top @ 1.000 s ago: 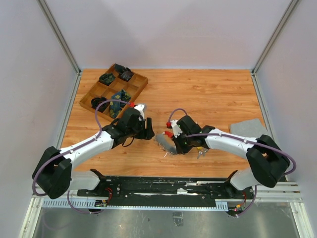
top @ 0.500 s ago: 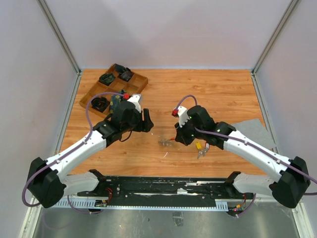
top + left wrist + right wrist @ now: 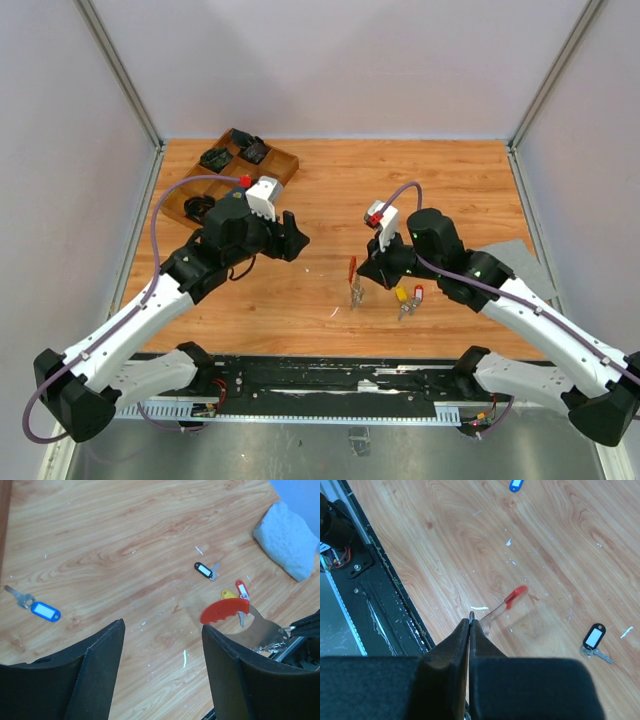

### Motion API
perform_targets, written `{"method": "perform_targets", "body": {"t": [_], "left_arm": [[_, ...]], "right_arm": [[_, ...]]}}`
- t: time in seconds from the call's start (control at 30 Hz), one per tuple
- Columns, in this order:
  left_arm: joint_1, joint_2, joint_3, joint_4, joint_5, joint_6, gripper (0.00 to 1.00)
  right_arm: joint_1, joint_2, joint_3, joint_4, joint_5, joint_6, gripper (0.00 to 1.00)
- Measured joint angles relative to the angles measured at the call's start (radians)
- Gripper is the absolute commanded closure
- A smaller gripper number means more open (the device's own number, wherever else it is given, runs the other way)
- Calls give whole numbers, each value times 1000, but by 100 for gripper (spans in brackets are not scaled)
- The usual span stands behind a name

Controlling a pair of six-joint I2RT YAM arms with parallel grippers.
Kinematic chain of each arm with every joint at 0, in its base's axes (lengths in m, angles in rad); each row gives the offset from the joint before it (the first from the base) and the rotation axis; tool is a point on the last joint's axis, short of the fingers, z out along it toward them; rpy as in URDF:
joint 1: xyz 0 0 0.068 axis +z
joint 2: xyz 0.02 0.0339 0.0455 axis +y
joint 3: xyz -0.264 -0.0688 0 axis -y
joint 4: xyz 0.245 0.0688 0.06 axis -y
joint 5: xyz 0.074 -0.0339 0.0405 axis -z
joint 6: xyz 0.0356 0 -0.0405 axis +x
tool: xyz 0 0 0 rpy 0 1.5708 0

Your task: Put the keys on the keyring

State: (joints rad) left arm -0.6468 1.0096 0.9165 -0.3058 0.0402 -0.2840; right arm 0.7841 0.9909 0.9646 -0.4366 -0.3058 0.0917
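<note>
My right gripper (image 3: pixel 368 272) (image 3: pixel 470 622) is shut on the thin metal ring of the keyring (image 3: pixel 354 282). The keyring hangs above the table, its red plastic part (image 3: pixel 516 595) (image 3: pixel 225 611) and silvery strap (image 3: pixel 261 630) pointing away from the jaws. A yellow-headed key (image 3: pixel 400 295) (image 3: pixel 229 594) and a red-headed key (image 3: pixel 417 293) (image 3: pixel 242 588) lie on the wood just right of it. My left gripper (image 3: pixel 297 240) (image 3: pixel 162 627) hovers open to the left, with only bare table between its fingers.
A key with a black tag (image 3: pixel 203 570) (image 3: pixel 594 637) and another with a blue tag (image 3: pixel 45 611) (image 3: pixel 516 485) lie loose on the table. A wooden compartment tray (image 3: pixel 290 160) holding dark items sits at the back left. A grey cloth (image 3: pixel 515 255) (image 3: pixel 290 540) lies at the right.
My right gripper has risen, lifting the keyring off the table. The left arm has pulled up, away from the keyring.
</note>
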Motion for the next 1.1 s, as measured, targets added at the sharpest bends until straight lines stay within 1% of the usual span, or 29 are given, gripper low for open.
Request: {"method": "perform_targets", "body": {"t": [0.13, 0.27, 0.37, 0.47, 0.53, 0.6, 0.7, 0.87, 1.1], "left_arm": [[0, -53, 4, 3, 33, 34, 32], [-1, -119, 8, 36, 97, 56, 37], [-8, -138, 27, 58, 144, 67, 38], [-47, -147, 53, 82, 168, 76, 38], [-98, -161, 63, 105, 177, 82, 38], [-146, -184, 69, 140, 196, 91, 39], [-174, -220, 77, 198, 239, 100, 40], [-175, -239, 115, 311, 335, 103, 44], [-180, -191, 187, 395, 454, 116, 44]], "right_arm": [[-1, -37, 20, -10, -37, -16, 99], [-1, -78, 65, -17, -74, -38, 99], [-1, -100, 117, -18, -103, -52, 99], [-1, -124, 167, -6, -146, -63, 99], [-1, -133, 192, 10, -185, -63, 99], [-1, -138, 209, 43, -237, -62, 100], [-1, -142, 228, 98, -318, -56, 99], [-1, -142, 260, 209, -432, -38, 99], [-1, -143, 267, 369, -506, 8, 99]]}}
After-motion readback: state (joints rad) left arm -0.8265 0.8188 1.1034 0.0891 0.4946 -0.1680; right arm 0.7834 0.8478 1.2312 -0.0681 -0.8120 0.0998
